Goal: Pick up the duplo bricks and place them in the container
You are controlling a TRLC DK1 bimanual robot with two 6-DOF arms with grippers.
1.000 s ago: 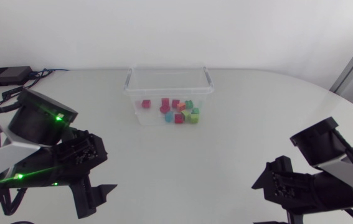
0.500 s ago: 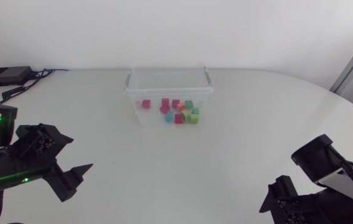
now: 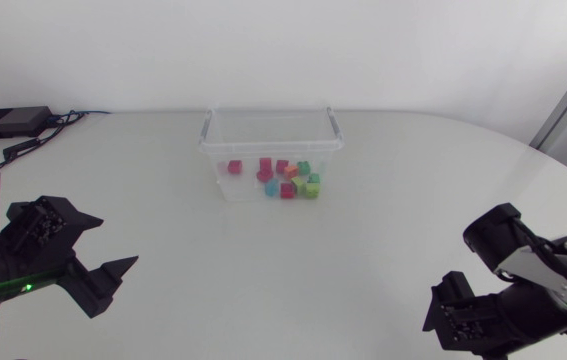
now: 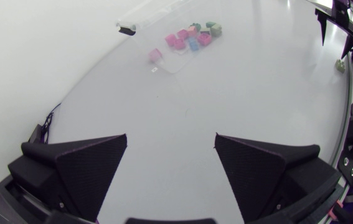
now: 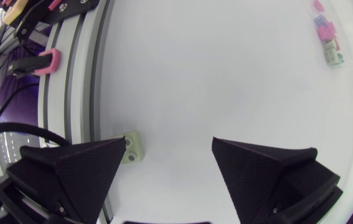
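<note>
1. Several duplo bricks (image 3: 285, 180), pink, red, green and blue, lie in a loose heap on the floor of the container (image 3: 269, 112), mostly in its right half. They are not stacked, which fits bricks that were dropped in from above.
2. The container is a clear box without a lid. It stands upright at the far middle of the surface (image 3: 383, 210), between the two arms, so I judge that either arm can reach it.
3. One pale green brick (image 5: 132, 149) shows in the right wrist view, at the near right edge of the surface, just beside one finger of the right gripper (image 5: 170, 165). The head view does not show it, because that place lies outside its picture. I judge that this brick is what remains of the task.
4. The fingers of the right gripper are wide apart, with nothing between them. As this arm is nearest to the brick, it seems the natural one to take it.
5. The left gripper (image 3: 103, 250) is at the near left, well apart from the container, its fingers also apart and empty. There it leaves the way to the container free.
6. A black box with cables (image 3: 8, 122) lies at the far left and has no part in the task.
</note>
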